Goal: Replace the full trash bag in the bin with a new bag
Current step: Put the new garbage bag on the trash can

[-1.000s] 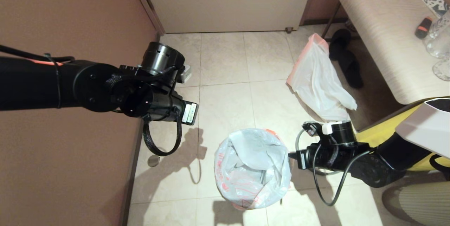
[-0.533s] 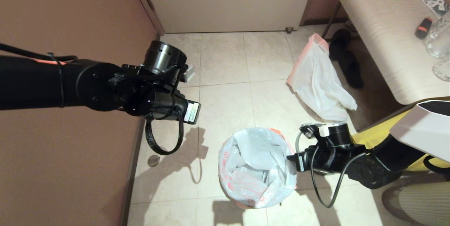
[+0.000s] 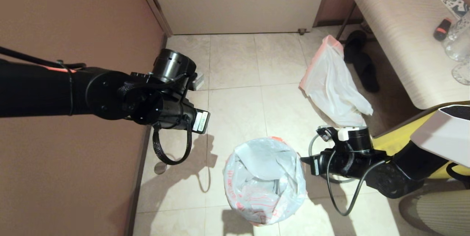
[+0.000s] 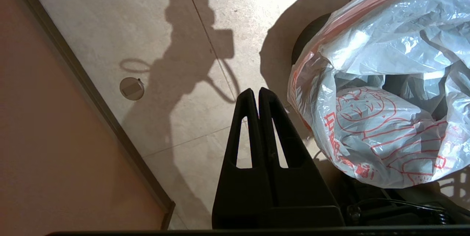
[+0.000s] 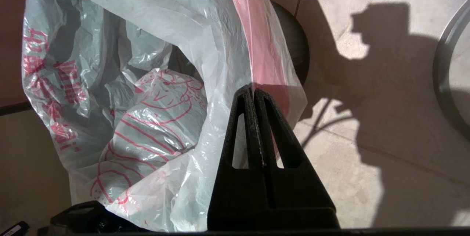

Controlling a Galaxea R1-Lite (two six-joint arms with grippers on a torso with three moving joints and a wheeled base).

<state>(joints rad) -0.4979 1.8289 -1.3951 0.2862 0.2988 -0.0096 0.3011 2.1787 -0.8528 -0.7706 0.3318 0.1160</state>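
The new bag (image 3: 264, 181), translucent white with red characters, is draped over the black bin (image 4: 304, 41) and covers its mouth. My right gripper (image 5: 253, 90) is at the bag's right side, shut on the pink band of its rim; the right gripper (image 3: 302, 161) also shows beside the bag from the head. My left gripper (image 4: 259, 91) hangs shut and empty over the floor, left of the bin. The full trash bag (image 3: 334, 85), white with a pink-red rim, lies on the tiles at the back right. A grey hoop (image 5: 440, 82) lies on the floor to the right of the bin.
A brown wall (image 3: 73, 15) runs along the left and a door (image 3: 238, 1) closes the far end. A pale table (image 3: 396, 26) with glassware stands at the right, black slippers (image 3: 361, 63) beside its leg. A round floor cap (image 3: 160, 168) lies by the wall.
The bag's mouth swayed right, then back and slightly nearer, with the right gripper holding its rim. The left arm drifted a little down and toward the bin.
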